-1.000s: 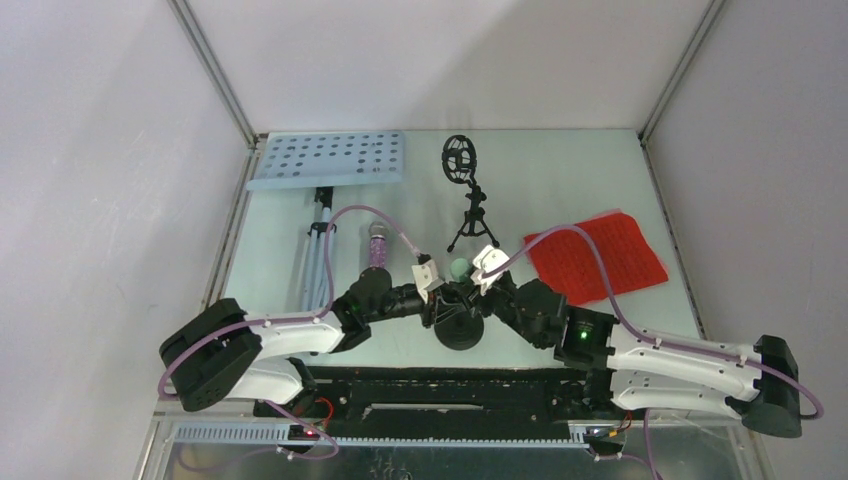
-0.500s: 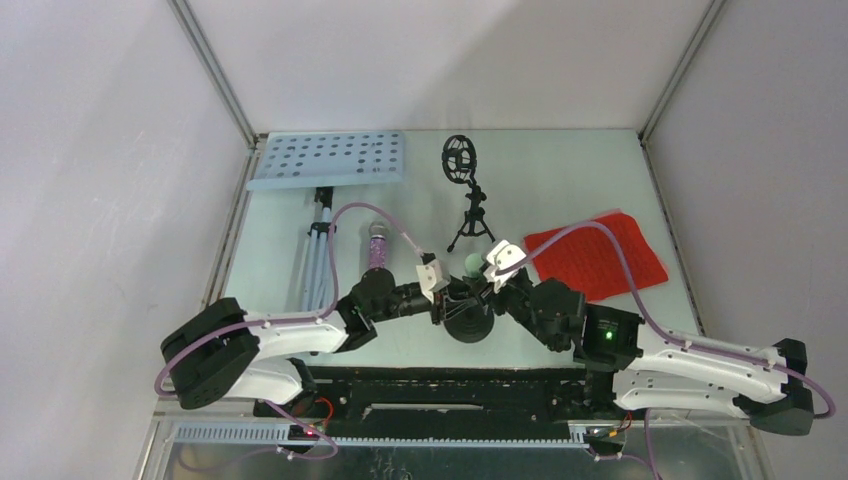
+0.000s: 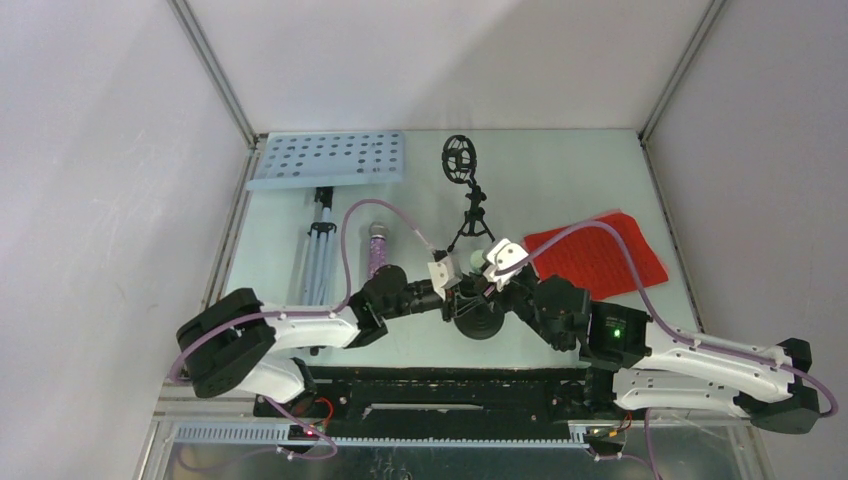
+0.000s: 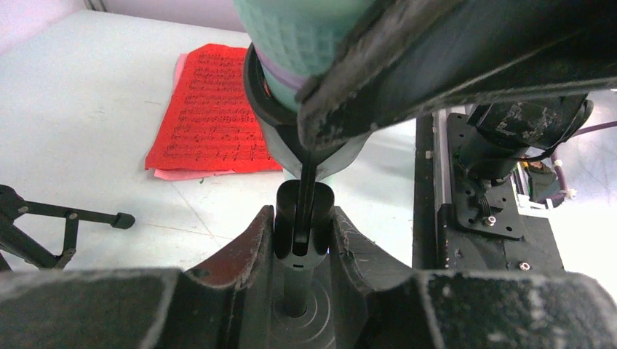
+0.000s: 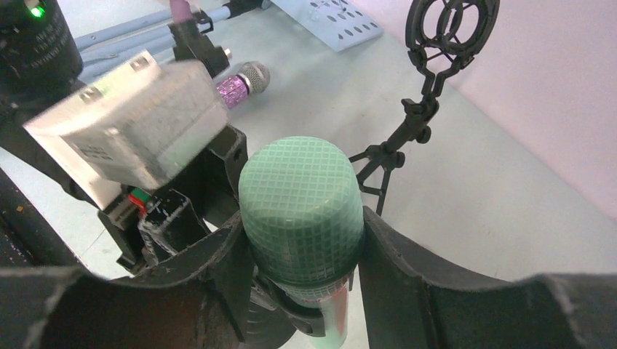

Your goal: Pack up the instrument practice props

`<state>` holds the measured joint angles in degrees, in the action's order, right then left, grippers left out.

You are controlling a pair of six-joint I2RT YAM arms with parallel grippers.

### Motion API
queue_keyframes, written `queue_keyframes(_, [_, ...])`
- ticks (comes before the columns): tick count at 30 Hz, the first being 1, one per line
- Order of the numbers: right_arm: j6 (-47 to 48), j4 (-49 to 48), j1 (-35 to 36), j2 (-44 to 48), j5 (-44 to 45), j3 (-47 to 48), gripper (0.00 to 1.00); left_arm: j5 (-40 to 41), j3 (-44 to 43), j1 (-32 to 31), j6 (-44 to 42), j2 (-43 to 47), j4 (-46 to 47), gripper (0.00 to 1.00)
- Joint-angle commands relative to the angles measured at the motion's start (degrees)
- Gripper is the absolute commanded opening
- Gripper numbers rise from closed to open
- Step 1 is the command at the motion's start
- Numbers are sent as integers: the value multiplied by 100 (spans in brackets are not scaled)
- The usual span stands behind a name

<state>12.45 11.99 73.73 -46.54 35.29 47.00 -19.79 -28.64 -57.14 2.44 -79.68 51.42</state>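
My right gripper (image 5: 302, 222) is shut on the mint microphone (image 5: 301, 207), its fingers on either side of the mesh head. The microphone's body runs down into the clip of a black mic mount (image 3: 478, 322) with a round base. My left gripper (image 4: 303, 233) is shut on that mount's upright post (image 4: 303, 214). Both grippers meet at the near centre of the table (image 3: 560, 170). The glittery purple microphone (image 3: 378, 250) lies to the left, beside the blue-grey tripod (image 3: 320, 250). Red score sheets (image 3: 600, 255) lie to the right, with a pink sheet (image 4: 196, 174) showing beneath them.
A second black mic mount (image 3: 465, 195), a small tripod with a ring cradle, stands just beyond the grippers. The pale blue perforated music desk (image 3: 328, 158) lies flat at the far left corner. Enclosure walls ring the table.
Both grippers have shifted a little to the right together, carrying the mint microphone and the round-based mount along. Neither grip has changed.
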Motion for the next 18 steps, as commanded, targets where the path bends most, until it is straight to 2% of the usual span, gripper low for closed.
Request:
queue_keyframes(1, [362,-1564,69,458,477,775,0,178,64,-18,-92,-459,-1357,0])
queue_keyframes(11, [542,-1546,121,571,526,1016,0,211,-104,-76,-93,-653,-1472,0])
queue_keyframes(18, [842,-1550,222,477,407,1556,0,165,-165,-86,-61,-727,-1477,0])
